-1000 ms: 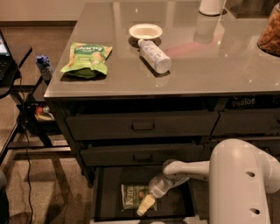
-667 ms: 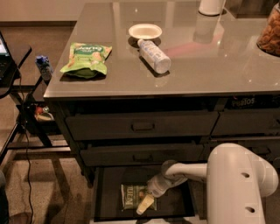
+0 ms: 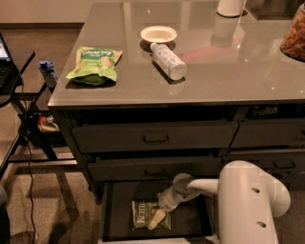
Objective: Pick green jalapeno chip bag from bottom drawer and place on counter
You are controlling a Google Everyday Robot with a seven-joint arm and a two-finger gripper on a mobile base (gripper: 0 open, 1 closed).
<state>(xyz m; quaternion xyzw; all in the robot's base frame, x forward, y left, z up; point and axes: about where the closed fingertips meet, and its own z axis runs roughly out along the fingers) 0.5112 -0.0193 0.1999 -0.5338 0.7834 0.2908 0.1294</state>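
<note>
We see a dark cabinet with a big shiny grey counter (image 3: 209, 71) on top. The bottom drawer (image 3: 114, 209) is pulled out, and it is dark inside. The green jalapeno chip bag (image 3: 142, 212) lies flat on the floor of that drawer, near the middle. It is a dull green bag with pale letters on it.

The robot's white arm (image 3: 248, 200) comes in from the right and bends down into the drawer. Its claw (image 3: 156, 219) is low over the right part of the bag, and its pale tip seems to touch the bag. We cannot tell if the claw is open or closed, or if it has a hold of the bag.

Above the open drawer are two thinner drawers (image 3: 155, 137) with handles, and both are shut.

On the counter lies a brighter green bag (image 3: 94, 63) near the left edge. A small white bowl (image 3: 158, 34) sits farther back, and a white bottle (image 3: 168, 60) lies on its side just in front of the bowl. A white cup (image 3: 230, 7) stands at the back. At the far right edge we see part of a jar with brown bits (image 3: 294, 35).

To the left of the cabinet stands a black desk (image 3: 14, 66) with a laptop edge on it, and a small blue thing (image 3: 48, 72) is beside it.
</note>
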